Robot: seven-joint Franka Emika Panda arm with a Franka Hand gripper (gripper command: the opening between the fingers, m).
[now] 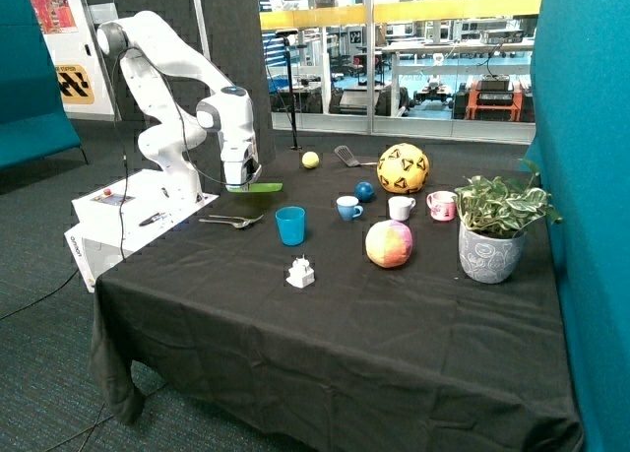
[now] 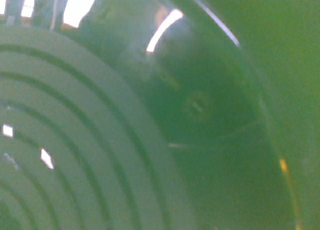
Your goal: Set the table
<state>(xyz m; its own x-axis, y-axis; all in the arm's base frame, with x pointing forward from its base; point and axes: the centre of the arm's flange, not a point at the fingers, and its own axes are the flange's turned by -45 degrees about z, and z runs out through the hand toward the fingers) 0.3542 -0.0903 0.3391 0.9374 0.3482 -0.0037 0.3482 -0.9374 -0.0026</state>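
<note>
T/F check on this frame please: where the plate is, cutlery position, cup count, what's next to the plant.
1. The gripper is at the green plate, held above the table. True.
2. The fork and spoon lie beside the potted plant. False: they lie near the table edge by the robot base, beside the blue cup.
3. The green plate fills the wrist view. True: its ridged surface covers the picture.
4. The soccer ball is blue. False: it is yellow and black.
5. The pink mug stands next to the potted plant. True.
</note>
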